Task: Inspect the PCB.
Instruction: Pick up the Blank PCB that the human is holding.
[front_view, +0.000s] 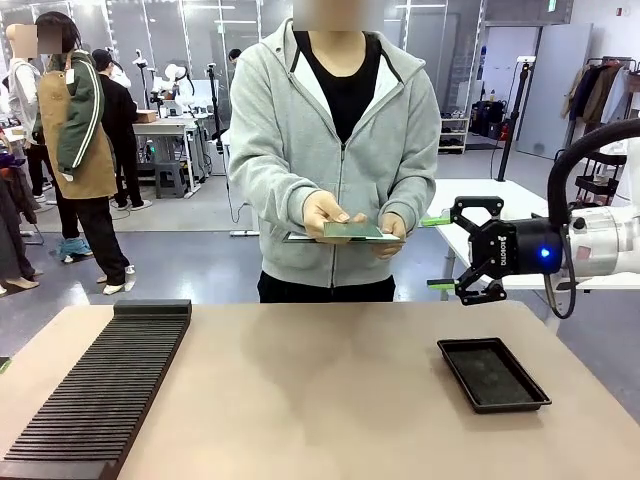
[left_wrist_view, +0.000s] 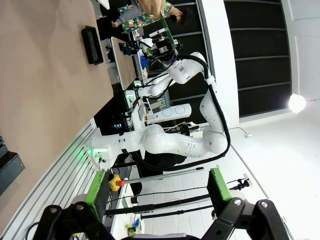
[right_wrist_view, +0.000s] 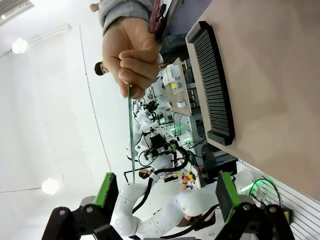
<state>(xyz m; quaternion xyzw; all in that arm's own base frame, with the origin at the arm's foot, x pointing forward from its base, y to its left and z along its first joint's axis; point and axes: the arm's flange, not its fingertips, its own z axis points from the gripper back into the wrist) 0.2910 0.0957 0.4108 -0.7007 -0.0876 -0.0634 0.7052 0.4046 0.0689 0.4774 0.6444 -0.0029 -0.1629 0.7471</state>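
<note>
**Robot hand faces PCB held up across the desk**

The robot's right hand (front_view: 438, 253) hangs above the right side of the desk (front_view: 300, 400). Its jaws are spread wide, with nothing between the green pads (front_view: 435, 221), which sit one above the other and point toward the person at the far side. Near the fingertips but apart from them, the PCB (front_view: 352, 230) lies flat in the person's hands (front_view: 325, 212), held in front of a grey zip hoodie (front_view: 290, 130). A thin pale sheet (front_view: 300, 238) shows under the board (what it is cannot be told). From the right wrist, the board appears edge-on as a thin green line running out of a closed fist (right_wrist_view: 132, 50).

Below the right hand, a shallow black tray (front_view: 493, 373) sits on the desk near its right edge. A long black slotted rack (front_view: 100, 390) lies along the left side, well apart from the tray.

The robot's left hand (left_wrist_view: 155, 189), seen from its own wrist, is likewise fully open and holds nothing. The other arm and the tray show far beyond it.
</note>
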